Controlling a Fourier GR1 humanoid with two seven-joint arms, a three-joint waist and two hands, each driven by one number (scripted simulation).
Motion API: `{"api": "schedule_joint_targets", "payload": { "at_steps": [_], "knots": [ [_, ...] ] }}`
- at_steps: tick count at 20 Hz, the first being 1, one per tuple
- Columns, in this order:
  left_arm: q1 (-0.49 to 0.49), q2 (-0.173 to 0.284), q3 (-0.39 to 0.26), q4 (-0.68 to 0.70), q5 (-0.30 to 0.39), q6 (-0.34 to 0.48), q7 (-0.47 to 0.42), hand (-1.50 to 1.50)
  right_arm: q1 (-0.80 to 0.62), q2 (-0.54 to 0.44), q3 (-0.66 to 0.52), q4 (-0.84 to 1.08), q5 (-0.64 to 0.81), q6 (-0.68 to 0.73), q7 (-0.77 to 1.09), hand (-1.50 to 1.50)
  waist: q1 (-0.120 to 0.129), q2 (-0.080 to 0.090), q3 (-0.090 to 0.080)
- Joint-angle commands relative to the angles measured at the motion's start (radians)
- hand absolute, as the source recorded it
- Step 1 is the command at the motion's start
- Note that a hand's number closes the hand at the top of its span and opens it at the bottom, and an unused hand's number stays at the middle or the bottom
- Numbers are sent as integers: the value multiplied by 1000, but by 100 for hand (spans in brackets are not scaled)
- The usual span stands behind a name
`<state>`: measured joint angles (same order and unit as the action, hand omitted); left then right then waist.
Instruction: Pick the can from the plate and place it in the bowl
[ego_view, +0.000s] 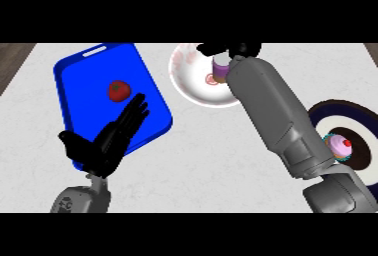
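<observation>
Tray: blue tray (81, 75) left of the white bowl (193, 80), a red fruit (119, 90) on it; not my concern
Plate: dark plate (362, 117) lower right of the bowl, cupcake (339, 146) on it
Left hand: left hand (111, 137) rests with fingers straight, lower left of the bowl
Right hand: right hand (229, 50) curled round the can (220, 67), above the middle of the bowl; if I let go here, I judge it could tip

Can (219, 67): mostly hidden behind right hand (230, 49) and forearm. Dark-rimmed plate (353, 112): cut by right edge, cupcake (340, 146) partly covered by forearm
</observation>
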<state>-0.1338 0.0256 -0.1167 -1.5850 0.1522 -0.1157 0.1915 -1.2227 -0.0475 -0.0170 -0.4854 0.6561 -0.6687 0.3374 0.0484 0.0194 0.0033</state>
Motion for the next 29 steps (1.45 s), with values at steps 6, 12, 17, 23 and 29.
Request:
{"api": "schedule_joint_targets", "payload": {
  "at_steps": [6, 12, 17, 23, 29],
  "knots": [
    [49, 8, 21, 25, 9, -12, -37, 0, 256, 47, 97, -427, -305, -100, -308, -150, -43, -34, -2],
    [36, 11, 51, 51, 9, 10, -29, 0, 522, 47, 315, -834, -339, -133, -254, -150, -92, -42, -3],
    [46, 17, 69, 14, 16, 27, -14, 0, 797, 47, 523, -1105, -256, -162, -242, -150, -130, -56, -3],
    [64, 42, 88, -6, 16, 25, -9, 0, 1190, 1, 826, -1301, -107, -232, -278, 150, -138, -54, -3],
    [52, 21, 60, -3, 0, 32, -11, 0, 1590, -108, 1169, -1332, 21, -379, -363, 150, -128, -43, -3]
  ]
}}
